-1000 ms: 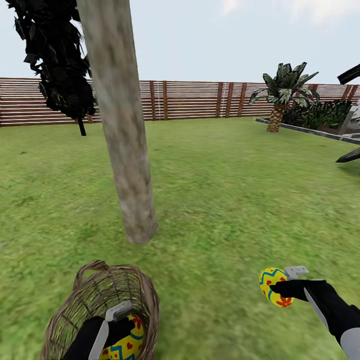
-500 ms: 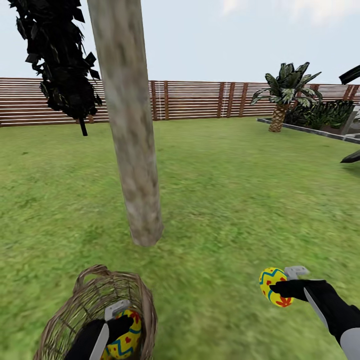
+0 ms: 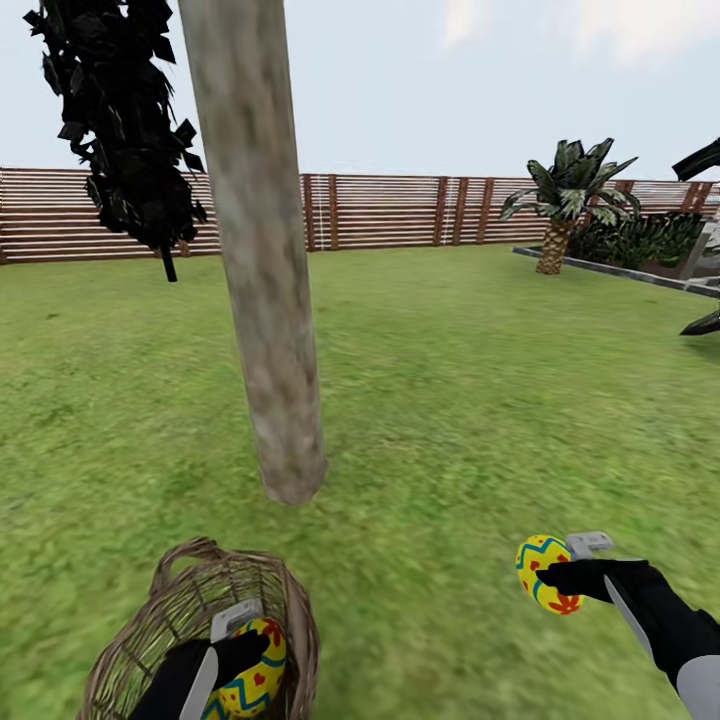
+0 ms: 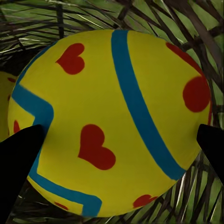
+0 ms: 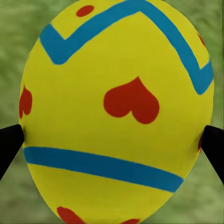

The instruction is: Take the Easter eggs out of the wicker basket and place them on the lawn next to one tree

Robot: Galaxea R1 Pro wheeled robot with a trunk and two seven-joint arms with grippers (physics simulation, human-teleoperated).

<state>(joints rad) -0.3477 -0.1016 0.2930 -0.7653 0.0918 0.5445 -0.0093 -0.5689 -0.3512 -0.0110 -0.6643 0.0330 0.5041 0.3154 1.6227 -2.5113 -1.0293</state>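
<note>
The wicker basket (image 3: 170,610) stands on the lawn (image 3: 470,400) at the lower left, just in front of the tree (image 3: 265,300) with its bare grey-brown trunk. My left gripper (image 3: 243,655) reaches into the basket and is shut on a yellow Easter egg (image 3: 255,668). Up close that egg (image 4: 112,121) sits between the black fingers (image 4: 18,163), and another egg (image 4: 3,93) peeks in at the edge inside the weave. My right gripper (image 3: 562,570) hovers over the grass at the lower right, shut on a second egg (image 3: 540,575), seen large as the egg (image 5: 116,112).
A brown slatted fence (image 3: 400,210) closes the far side of the garden. A dark narrow tree (image 3: 125,120) hangs at the upper left. A short palm (image 3: 560,200) and a raised grey-edged bed (image 3: 640,260) lie at the far right. Open grass spreads right of the trunk.
The whole picture has shifted slightly downward, so the camera moved. Both grippers keep their eggs; the left one sits a little higher against the basket rim.
</note>
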